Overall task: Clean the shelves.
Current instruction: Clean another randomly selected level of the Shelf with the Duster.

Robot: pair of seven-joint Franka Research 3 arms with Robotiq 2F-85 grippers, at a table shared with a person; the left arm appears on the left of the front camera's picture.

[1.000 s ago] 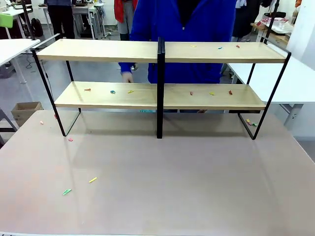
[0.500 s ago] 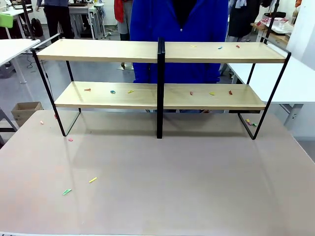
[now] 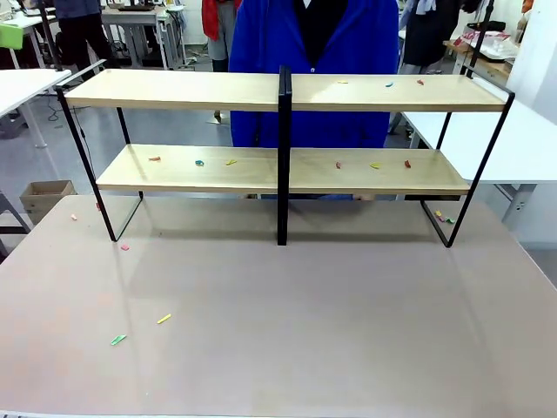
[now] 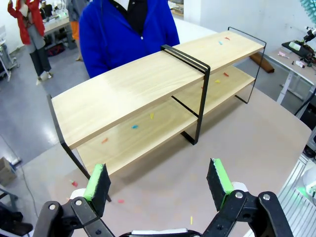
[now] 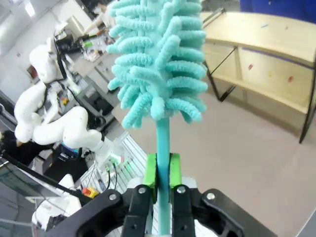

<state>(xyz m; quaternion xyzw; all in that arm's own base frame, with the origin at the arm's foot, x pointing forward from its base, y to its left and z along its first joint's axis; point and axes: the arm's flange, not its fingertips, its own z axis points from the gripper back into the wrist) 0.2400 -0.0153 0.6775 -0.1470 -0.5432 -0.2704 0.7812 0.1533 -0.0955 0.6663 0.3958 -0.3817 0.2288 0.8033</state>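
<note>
The shelves (image 3: 183, 90) stand across the far half of the table, two light-wood boards in a black frame with a centre post; small coloured scraps (image 3: 199, 162) lie on both boards. In the left wrist view the shelves (image 4: 138, 81) run ahead of my left gripper (image 4: 159, 180), which is open with nothing between its green pads. My right gripper (image 5: 163, 173) is shut on the stem of a teal fluffy duster (image 5: 158, 59), whose head stands upright above the fingers. The shelves (image 5: 266, 34) show at the upper right there.
A person in a blue coat (image 3: 313, 52) stands behind the shelves. Loose scraps (image 3: 164, 319) lie on the grey-pink table (image 3: 305, 331) at the front left and near the right frame leg (image 3: 442, 216). White tables flank both sides; a cardboard box (image 3: 45, 196) sits on the floor left.
The person's hand seen behind the lower board has drawn back out of sight, and the person has shifted slightly. The shelves and scraps have not moved.
</note>
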